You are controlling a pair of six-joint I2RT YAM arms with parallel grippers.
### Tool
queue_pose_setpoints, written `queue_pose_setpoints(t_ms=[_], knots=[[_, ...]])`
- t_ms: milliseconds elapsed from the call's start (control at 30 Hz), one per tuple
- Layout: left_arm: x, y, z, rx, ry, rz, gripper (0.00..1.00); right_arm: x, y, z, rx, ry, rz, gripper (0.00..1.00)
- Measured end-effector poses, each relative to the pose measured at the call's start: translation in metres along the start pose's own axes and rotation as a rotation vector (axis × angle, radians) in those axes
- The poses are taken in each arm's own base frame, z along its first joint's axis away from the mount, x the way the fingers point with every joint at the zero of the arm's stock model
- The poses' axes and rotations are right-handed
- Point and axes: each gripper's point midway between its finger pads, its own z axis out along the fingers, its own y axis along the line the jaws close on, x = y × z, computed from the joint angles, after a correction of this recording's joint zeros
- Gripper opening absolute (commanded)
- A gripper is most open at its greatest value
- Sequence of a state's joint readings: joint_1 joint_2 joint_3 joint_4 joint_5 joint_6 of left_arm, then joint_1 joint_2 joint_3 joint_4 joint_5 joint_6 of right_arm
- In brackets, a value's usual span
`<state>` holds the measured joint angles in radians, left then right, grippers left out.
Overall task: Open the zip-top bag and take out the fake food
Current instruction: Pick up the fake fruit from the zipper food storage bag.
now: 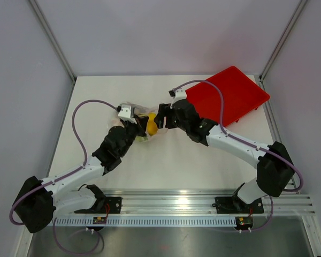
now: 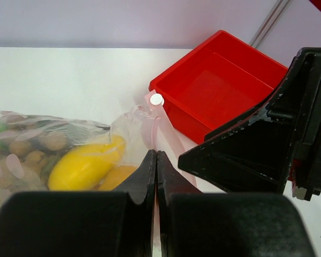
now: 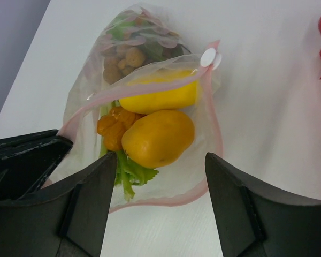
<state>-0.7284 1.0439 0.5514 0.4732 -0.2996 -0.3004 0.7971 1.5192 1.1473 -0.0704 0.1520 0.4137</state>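
The clear zip-top bag (image 3: 150,96) is held up over the white table with its pink-red mouth (image 3: 166,201) gaping toward the right wrist camera. Inside show a yellow-orange fruit (image 3: 158,137), a yellow piece (image 3: 160,99), an orange lumpy piece (image 3: 112,126), a green celery stalk (image 3: 129,172) and small tan balls (image 3: 125,60). My left gripper (image 2: 156,160) is shut on the bag's pink mouth strip (image 2: 155,126). My right gripper (image 3: 160,182) is open just in front of the mouth, empty. In the top view the bag (image 1: 142,120) sits between both grippers.
A red rectangular tray (image 1: 230,93) rests tilted at the table's far right, also in the left wrist view (image 2: 214,85). The right arm's black gripper (image 2: 267,144) is close on the left gripper's right. Grey walls enclose the table.
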Motion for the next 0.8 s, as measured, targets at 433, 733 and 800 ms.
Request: queue_pose_setpoints(t_ms=[433, 733, 800], knots=[[-0.004, -0.008, -0.003, 0.04, -0.007, -0.016, 0.0, 0.022, 0.019, 0.009, -0.103, 0.062, 0.118, 0.77], [-0.012, -0.012, -0.005, 0.063, -0.03, -0.024, 0.0, 0.061, 0.016, 0.027, -0.084, 0.186, 0.189, 0.95], [-0.012, -0.013, -0.006, 0.066, -0.029, -0.024, 0.0, 0.067, 0.015, 0.03, -0.076, 0.206, 0.22, 0.97]])
